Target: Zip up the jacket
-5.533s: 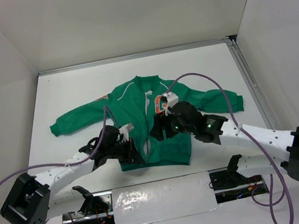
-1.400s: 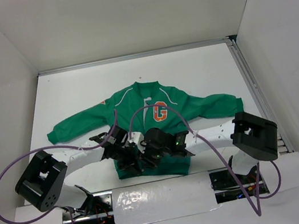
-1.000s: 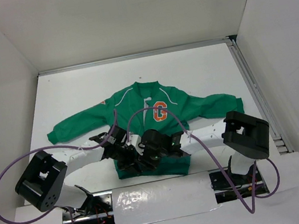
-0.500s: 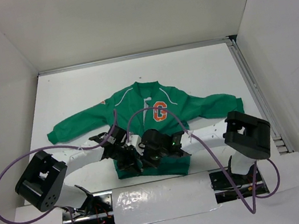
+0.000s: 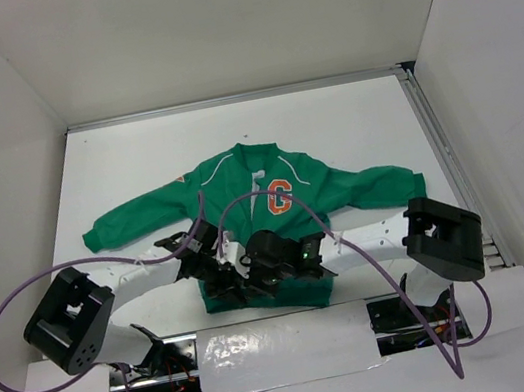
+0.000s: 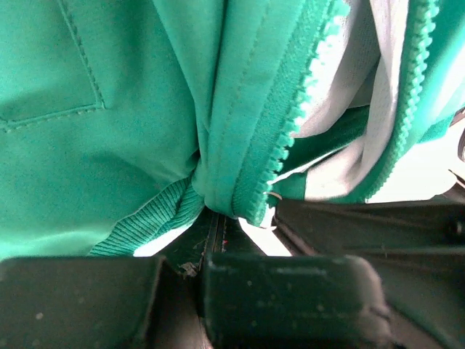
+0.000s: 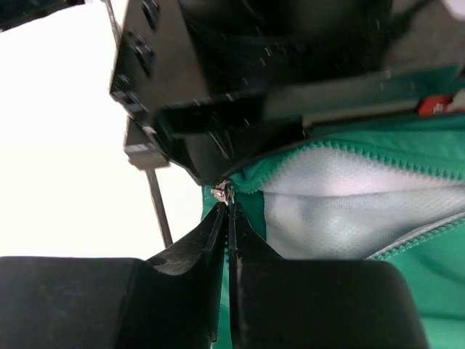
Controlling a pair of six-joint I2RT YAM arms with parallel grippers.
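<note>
The green jacket lies flat on the table, its orange G patch facing up. Both grippers meet at the hem. In the left wrist view my left gripper is shut on the bunched bottom end of the jacket, beside the green zipper teeth and white lining. My right gripper is shut, a small metal zipper pull sitting right at its fingertips. Behind the pull are the left gripper's black body and the open lining. From above, the left gripper and right gripper nearly touch.
White walls enclose the white table. A metal rail runs along its right edge. Purple cables loop over both arms. The right arm's black elbow sits near the jacket's right sleeve.
My right gripper's jaws have closed at the zipper pull. The right elbow has shifted slightly to the right. The left gripper has kept its hold on the hem.
</note>
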